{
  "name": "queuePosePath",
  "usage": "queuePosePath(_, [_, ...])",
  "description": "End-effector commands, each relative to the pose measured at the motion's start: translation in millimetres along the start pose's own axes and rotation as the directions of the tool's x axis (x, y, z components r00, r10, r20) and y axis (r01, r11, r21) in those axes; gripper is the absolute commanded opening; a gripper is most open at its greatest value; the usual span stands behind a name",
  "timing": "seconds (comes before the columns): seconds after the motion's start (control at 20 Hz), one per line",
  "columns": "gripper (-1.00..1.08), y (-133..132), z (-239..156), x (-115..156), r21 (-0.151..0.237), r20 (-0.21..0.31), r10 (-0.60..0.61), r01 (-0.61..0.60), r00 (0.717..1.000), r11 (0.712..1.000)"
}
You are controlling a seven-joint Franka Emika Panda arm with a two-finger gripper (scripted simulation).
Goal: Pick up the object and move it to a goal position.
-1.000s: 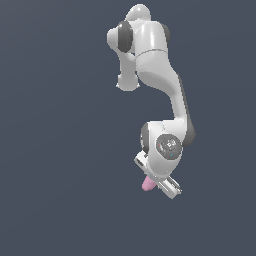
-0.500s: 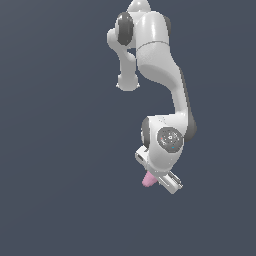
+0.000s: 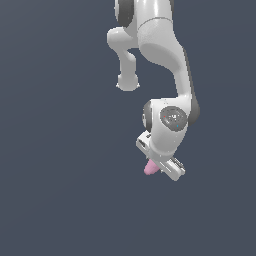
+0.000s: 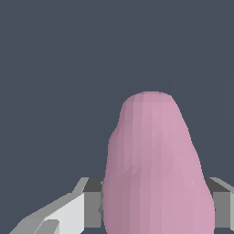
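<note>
The object, a small pale pink lumpy blob [image 3: 149, 168], sticks out from under the white gripper [image 3: 159, 167] in the exterior view. The gripper hangs at the end of the white arm, over the plain dark grey ground. In the wrist view the pink blob [image 4: 157, 169] fills the middle, held between the two grey fingers [image 4: 91, 208], which close on its sides. The gripper is shut on the object. Its fingertips are hidden behind the hand in the exterior view.
The white arm [image 3: 165, 60] reaches down from the upper part of the exterior view. Around it there is only uniform dark grey ground. No goal marker shows.
The arm has shifted slightly, carrying the gripper and the pink blob a little toward the exterior view's right and up. The grip on the blob is unchanged.
</note>
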State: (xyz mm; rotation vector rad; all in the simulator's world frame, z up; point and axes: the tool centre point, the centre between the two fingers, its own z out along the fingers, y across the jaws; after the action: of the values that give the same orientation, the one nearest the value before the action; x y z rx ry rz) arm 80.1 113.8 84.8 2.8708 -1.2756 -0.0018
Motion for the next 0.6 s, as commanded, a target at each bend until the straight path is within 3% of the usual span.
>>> queuePosePath(0.0, [-1.0, 7.5, -15.6, -9.2, 0.001, 0.0, 0.0, 0.0, 1.0, 1.0])
queuePosePath(0.55, [-1.0, 42.8, -89.8, -52.5, 0.001, 0.0, 0.0, 0.0, 1.0, 1.0])
